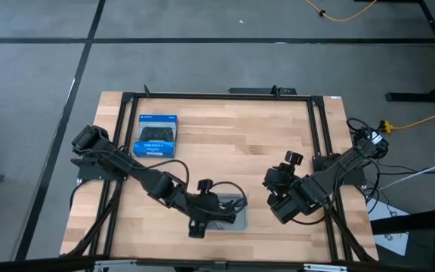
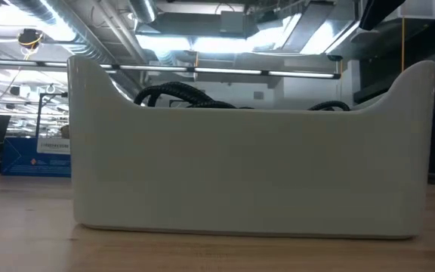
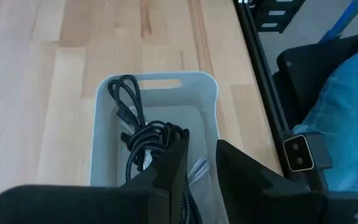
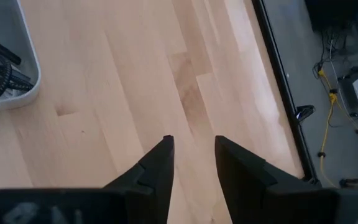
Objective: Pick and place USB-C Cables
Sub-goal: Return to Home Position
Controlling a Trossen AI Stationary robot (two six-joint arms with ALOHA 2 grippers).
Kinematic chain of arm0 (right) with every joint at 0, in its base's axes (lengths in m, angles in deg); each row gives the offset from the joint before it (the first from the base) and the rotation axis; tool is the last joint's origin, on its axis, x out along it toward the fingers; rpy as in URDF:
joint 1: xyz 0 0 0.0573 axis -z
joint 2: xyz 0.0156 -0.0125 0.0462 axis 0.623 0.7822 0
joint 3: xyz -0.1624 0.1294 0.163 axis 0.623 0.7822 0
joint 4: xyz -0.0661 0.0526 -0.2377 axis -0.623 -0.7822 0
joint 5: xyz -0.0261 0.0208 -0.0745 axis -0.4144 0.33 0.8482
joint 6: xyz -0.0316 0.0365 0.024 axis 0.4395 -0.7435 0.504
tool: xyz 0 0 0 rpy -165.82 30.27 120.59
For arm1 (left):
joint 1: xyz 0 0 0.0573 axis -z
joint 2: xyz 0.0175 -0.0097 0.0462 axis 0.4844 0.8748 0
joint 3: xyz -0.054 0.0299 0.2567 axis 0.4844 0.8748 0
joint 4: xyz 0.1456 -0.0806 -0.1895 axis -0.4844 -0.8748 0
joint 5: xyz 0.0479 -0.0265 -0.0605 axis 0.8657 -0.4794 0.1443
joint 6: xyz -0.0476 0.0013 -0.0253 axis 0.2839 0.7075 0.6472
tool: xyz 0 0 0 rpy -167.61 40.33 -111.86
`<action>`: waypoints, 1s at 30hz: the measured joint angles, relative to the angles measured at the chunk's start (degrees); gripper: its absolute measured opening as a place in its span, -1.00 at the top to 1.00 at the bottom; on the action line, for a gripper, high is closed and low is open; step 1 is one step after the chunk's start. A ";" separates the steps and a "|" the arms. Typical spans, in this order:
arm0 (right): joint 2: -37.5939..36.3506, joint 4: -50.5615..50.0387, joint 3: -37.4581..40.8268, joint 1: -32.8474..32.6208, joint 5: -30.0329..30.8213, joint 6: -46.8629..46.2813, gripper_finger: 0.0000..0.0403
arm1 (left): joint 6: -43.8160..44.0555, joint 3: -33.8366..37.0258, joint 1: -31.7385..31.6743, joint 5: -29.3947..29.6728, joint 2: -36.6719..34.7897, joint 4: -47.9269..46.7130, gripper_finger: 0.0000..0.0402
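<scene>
1. Blue box (image 1: 157,136): lies flat on the table (image 1: 225,128) at its far-left part, well apart from the bin. It has no part in this step and should be left alone.
2. Left gripper (image 3: 202,140): hangs directly above the grey bin (image 3: 214,99), with its fingers apart and nothing between them. Judged: the fingertips are already well above the rim, so swing the arm back to its own side.
3. Cables (image 3: 138,132): black coils lie inside the bin, with one loop reaching the end wall that has the handle slot. In the low view some loops stand above the rim. A pale streak under the fingers is probably the light cable, but it is mostly hidden. No cable lies on the bare wood. Judged: the placing is done and only the withdrawal is left.
4. Risk, judged: the springy loops lie well below the fingertips. A sideways exit from this height would touch neither them nor the light bin. Keep the fingers spread and move slowly.
5. Right gripper (image 4: 192,139): sits over bare wood near the bin, with its fingers apart and empty. Judged: it can fold back on its own side, away from the left arm.
</scene>
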 joint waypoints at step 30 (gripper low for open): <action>-16.81 23.71 26.58 -11.77 18.46 6.25 0.40 | -5.04 27.23 -0.91 -0.06 -37.97 1.39 0.59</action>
